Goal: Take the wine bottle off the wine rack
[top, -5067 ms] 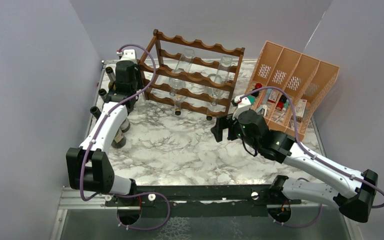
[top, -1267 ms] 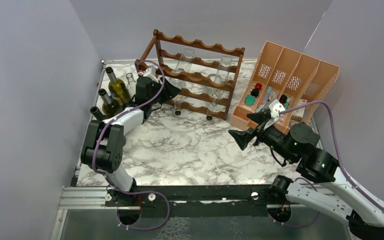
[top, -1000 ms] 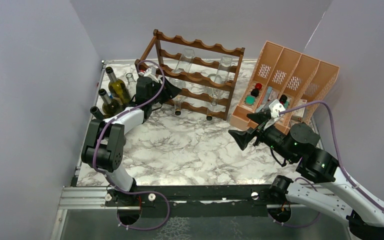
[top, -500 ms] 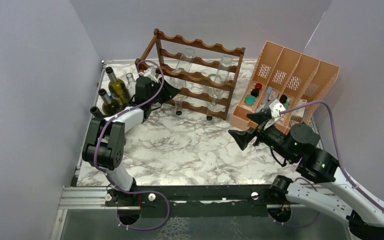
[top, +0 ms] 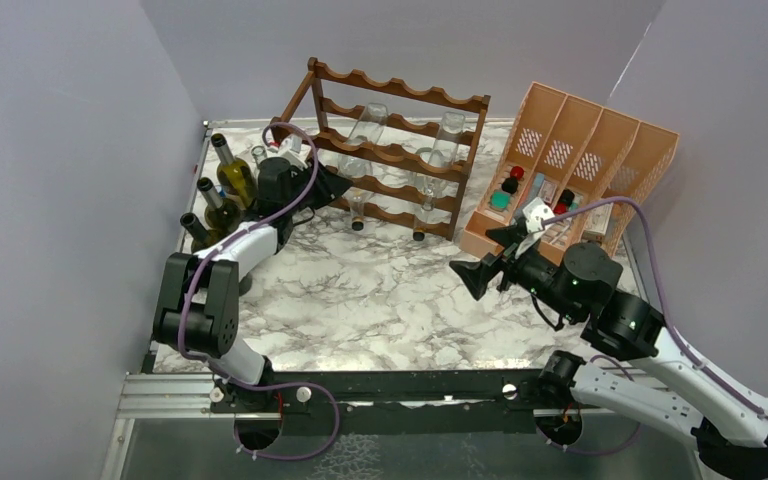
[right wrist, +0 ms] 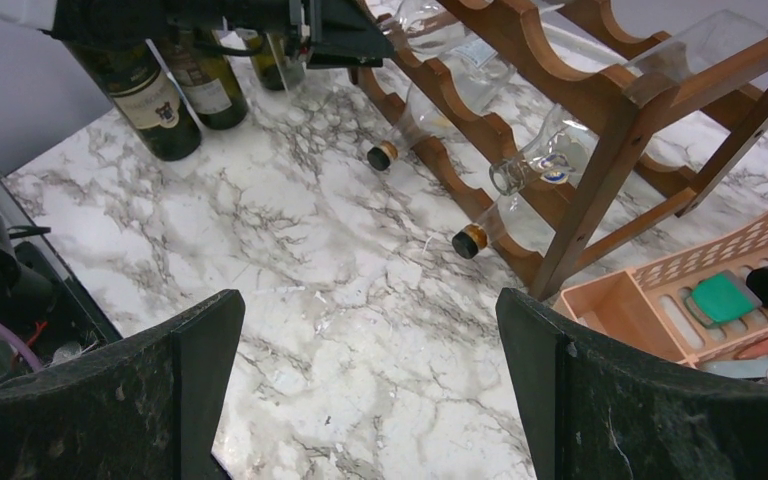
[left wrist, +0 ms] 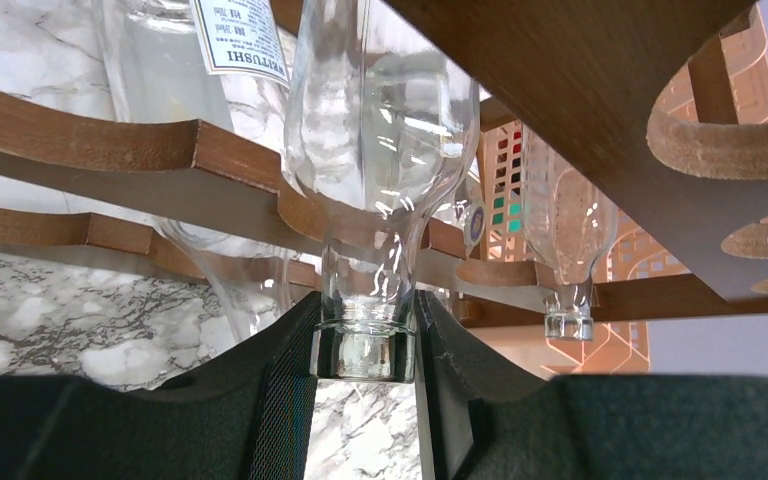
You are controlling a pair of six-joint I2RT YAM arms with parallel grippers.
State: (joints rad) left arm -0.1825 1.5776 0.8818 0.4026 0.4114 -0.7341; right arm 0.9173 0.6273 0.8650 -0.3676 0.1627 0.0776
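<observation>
A: Wine bottle (left wrist: 380, 130), where?
B: Clear glass, laid in the wine rack (left wrist: 110, 150), mouth pointed out the front. The rack is set at 12 o'clock on the marble table (top: 360, 300).
A: Left gripper (left wrist: 365, 345)?
B: Clamped on the bottle's mouth, one pad pressed to each side.
A: Right gripper (right wrist: 370, 370)?
B: Spread wide, nothing held, hung over the marble at 4 o'clock from the rack.
A: Rest?
B: Green bottles (top: 228, 185) are stood at 10 o'clock, orange organiser (top: 580, 150) at 2 o'clock.
</observation>
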